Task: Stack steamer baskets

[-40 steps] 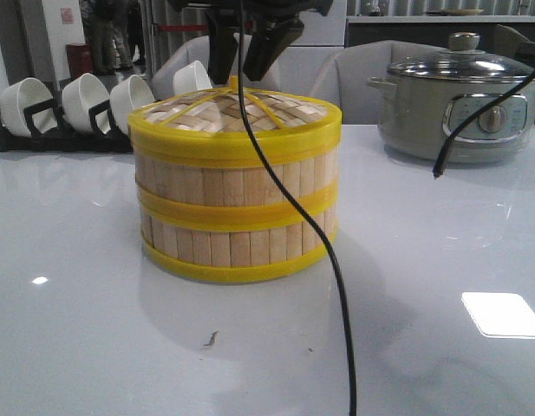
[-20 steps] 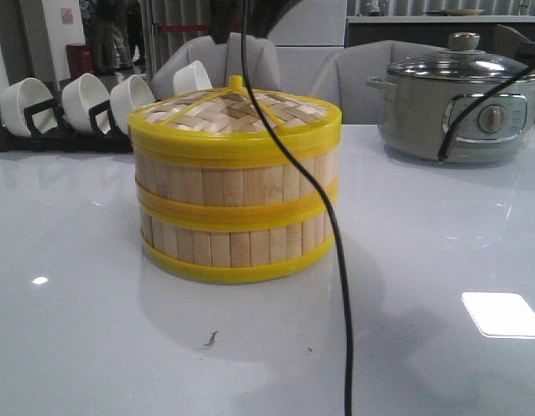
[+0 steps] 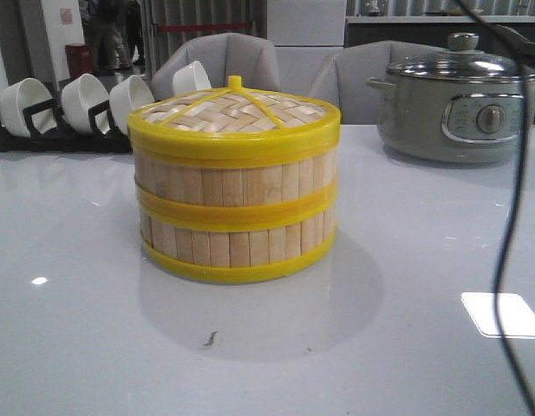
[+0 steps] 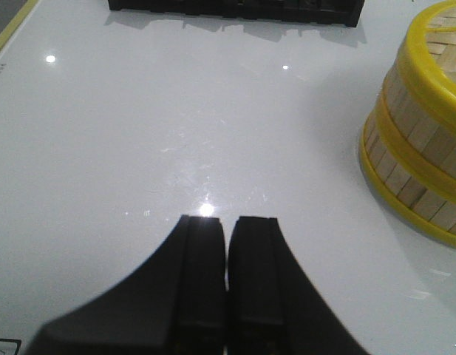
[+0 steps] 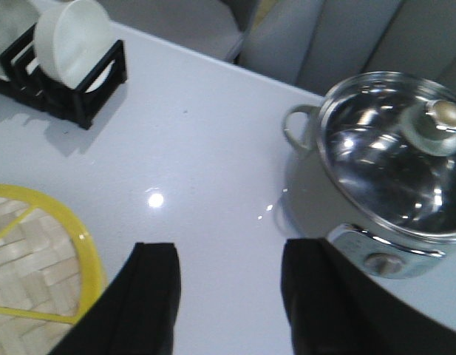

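The two steamer baskets stand stacked in the middle of the table, the upper basket (image 3: 237, 178) on the lower basket (image 3: 237, 238), with the woven bamboo lid (image 3: 235, 117) on top. The stack also shows in the left wrist view (image 4: 416, 148). My left gripper (image 4: 227, 220) is shut and empty, high over bare table to the left of the stack. My right gripper (image 5: 229, 255) is open and empty, high up between the lid's rim (image 5: 91, 255) and the pot. Neither gripper shows in the front view.
A grey electric pot with a glass lid (image 3: 458, 104) stands at the back right and shows in the right wrist view (image 5: 383, 170). A black rack of white bowls (image 3: 76, 108) stands at the back left. A black cable (image 3: 510, 217) hangs at the right.
My right gripper, open above the lid a second ago, has risen out of the front view. Its cable has swung from in front of the stack to the right edge.
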`<action>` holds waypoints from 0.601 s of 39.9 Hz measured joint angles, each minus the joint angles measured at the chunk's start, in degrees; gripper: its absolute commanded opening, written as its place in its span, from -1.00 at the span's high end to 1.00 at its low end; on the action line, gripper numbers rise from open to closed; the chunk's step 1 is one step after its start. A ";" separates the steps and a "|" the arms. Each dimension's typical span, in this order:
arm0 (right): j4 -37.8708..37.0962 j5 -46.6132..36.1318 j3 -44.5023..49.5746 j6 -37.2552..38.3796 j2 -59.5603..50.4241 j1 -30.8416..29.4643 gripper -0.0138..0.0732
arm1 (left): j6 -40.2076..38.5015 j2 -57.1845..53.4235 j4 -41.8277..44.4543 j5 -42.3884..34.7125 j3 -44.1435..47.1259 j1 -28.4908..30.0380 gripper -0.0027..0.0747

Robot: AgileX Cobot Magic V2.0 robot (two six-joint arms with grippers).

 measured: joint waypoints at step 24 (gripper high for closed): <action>-0.11 -31.78 60.41 0.12 -47.91 -16.10 -0.29 | 0.00 0.00 0.00 0.00 0.00 0.00 0.72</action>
